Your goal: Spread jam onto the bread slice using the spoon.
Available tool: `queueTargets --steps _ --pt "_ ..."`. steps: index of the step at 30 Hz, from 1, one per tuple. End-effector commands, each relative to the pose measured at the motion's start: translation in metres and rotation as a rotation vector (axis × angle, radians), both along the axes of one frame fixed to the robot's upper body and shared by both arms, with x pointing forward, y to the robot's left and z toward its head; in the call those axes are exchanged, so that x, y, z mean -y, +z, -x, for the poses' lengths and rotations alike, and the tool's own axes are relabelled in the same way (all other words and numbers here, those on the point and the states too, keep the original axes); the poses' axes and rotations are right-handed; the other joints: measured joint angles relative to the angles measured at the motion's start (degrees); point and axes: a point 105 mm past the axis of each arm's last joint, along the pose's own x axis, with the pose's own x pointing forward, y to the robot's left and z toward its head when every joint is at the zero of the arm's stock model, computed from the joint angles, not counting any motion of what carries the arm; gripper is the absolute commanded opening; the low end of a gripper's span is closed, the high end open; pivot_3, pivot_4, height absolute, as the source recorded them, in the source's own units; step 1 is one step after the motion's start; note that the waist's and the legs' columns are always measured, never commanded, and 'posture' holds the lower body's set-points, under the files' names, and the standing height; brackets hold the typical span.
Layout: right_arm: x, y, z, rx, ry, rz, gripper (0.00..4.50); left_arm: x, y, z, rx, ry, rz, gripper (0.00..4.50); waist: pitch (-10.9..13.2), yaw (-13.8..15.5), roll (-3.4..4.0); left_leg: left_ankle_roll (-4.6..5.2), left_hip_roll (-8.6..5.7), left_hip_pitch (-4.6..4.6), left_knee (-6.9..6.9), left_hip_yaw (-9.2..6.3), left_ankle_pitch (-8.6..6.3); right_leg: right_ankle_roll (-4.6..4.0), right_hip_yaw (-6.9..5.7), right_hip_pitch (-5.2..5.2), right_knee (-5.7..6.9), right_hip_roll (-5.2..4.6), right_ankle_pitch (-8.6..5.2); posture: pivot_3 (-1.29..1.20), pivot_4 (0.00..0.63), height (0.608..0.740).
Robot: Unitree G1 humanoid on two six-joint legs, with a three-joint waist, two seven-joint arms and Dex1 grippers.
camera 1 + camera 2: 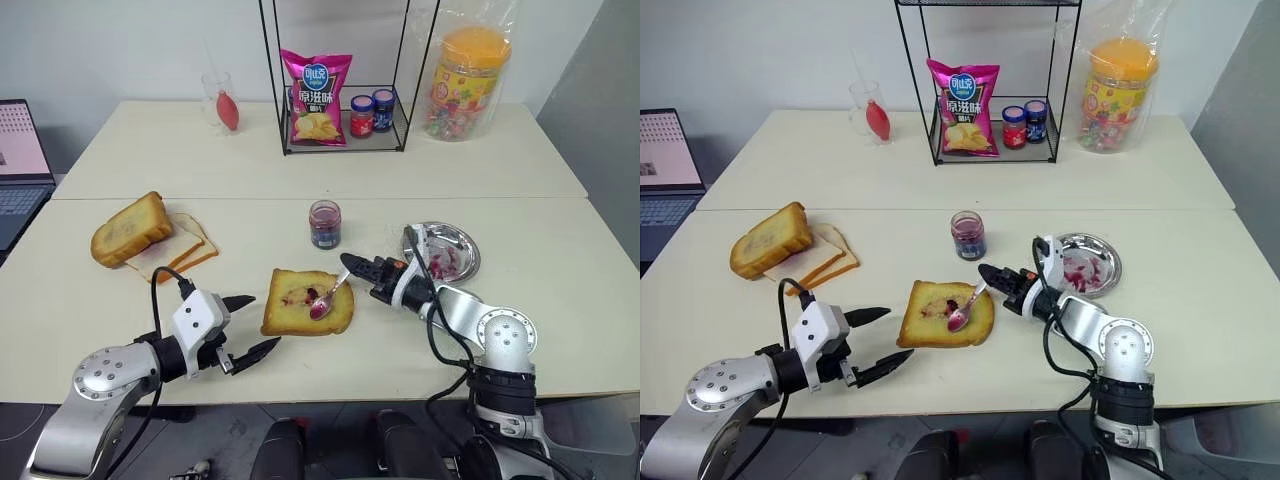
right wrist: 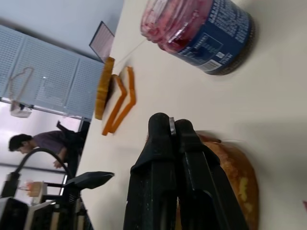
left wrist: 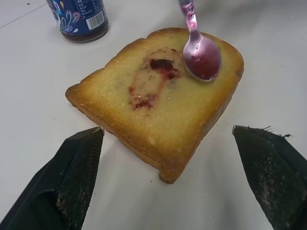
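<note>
Bread slice [image 1: 307,302] lies flat on the table [image 1: 560,300], just in front of the jam [image 1: 324,223] jar, between the two grippers. Jam on it so far is only a small dark-red smear and blob near the middle of the face; most of the face and all the crust edges look bare. Judged from that, spreading is begun but far from done

Right gripper [image 1: 349,264], beside the bread on the side nearer the steel dish [image 1: 462,243], has its black fingers clamped on the handle of the spoon [image 1: 327,298]. Spoon slants down over the bread, bowl loaded with red jam just beside the smear; cannot tell if the bowl touches the surface or hangs just above it

Left gripper [image 1: 254,323] sits at the bread's other side, near its front corner, fingers spread wide, grasping nothing, not touching the bread

Jam jar stands open and upright, apart from the bread. Steel dish beyond the right gripper shows red jam streaks

Left to do, as I judge it: drag the loaded bowl across the bare face toward the edges, maybe one more scoop from the jar
</note>
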Motion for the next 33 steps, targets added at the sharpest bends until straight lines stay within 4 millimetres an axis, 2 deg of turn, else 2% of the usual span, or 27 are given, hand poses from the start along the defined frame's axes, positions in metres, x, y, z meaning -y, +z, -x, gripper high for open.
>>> queueTargets --steps 1,7,11,14,18,23,26,29,33 --pt "-0.004 0.028 -0.002 0.07 0.0 -0.072 0.04 0.001 0.009 0.001 0.041 -0.009 -0.001 4.5 0.0 -0.01 0.0 0.0 0.0 0.0 0.0 0.0 0.0 0.0 0.0 0.0 0.0 0.0 0.0 0.0 0.15 0.74" --pt "-0.014 0.01 -0.026 0.023 -0.097 -0.031 0.04 0.002 0.008 -0.001 0.044 -0.015 -0.002 4.5 0.0 -0.02 0.0 0.0 0.0 0.0 -0.01 0.0 0.0 0.0 0.0 -0.01 0.0 0.01 0.0 0.0 0.15 0.74" --pt "-0.016 -0.002 -0.03 0.004 -0.11 0.011 0.04 0.001 0.007 0.0 0.042 -0.017 -0.003 4.5 0.0 -0.01 0.0 0.0 0.0 -0.02 -0.01 0.0 0.0 0.0 0.0 -0.01 -0.01 0.01 0.0 0.0 0.15 0.74" --pt "-0.009 -0.015 -0.027 -0.005 -0.123 0.074 0.04 0.001 0.006 0.0 0.045 -0.016 -0.003 4.5 0.0 -0.01 0.0 0.0 0.0 -0.03 -0.02 0.0 0.0 0.0 -0.01 -0.02 -0.01 0.0 0.0 0.0 0.15 0.74" --pt "0.007 -0.02 -0.025 -0.009 -0.15 0.104 0.04 0.001 0.006 0.001 0.049 -0.021 -0.003 4.5 0.0 0.0 0.0 0.0 0.0 -0.02 -0.01 0.0 0.0 0.0 0.0 -0.01 -0.01 0.0 0.0 0.0 0.15 0.74" --pt "0.024 -0.018 -0.022 -0.002 -0.166 0.118 0.04 0.0 0.005 0.002 0.049 -0.025 -0.006 4.5 -0.01 0.03 -0.01 0.0 -0.01 -0.01 0.01 0.0 0.0 0.0 0.0 0.01 -0.01 0.0 0.0 0.0 0.15 0.74" --pt "0.032 -0.005 -0.02 0.024 -0.16 0.104 0.04 -0.001 0.005 0.001 0.052 -0.025 -0.01 4.5 -0.01 0.02 -0.01 0.0 -0.01 0.0 0.01 0.0 0.0 -0.01 0.01 0.01 -0.01 0.0 0.0 0.0 0.15 0.74" --pt "0.019 0.02 -0.015 0.078 -0.109 0.032 0.04 -0.001 0.005 0.0 0.055 -0.026 -0.009 4.5 0.0 0.01 -0.01 0.0 -0.01 -0.01 0.0 0.0 0.0 0.0 0.01 0.01 -0.01 0.0 0.0 0.0 0.15 0.74" --pt "0.004 0.026 -0.017 0.075 -0.096 -0.006 0.04 -0.002 0.005 -0.001 0.058 -0.026 -0.009 4.5 0.0 -0.14 0.0 0.0 0.01 -0.01 -0.01 0.0 0.0 0.0 0.01 -0.01 0.0 0.01 0.0 0.0 0.15 0.74"
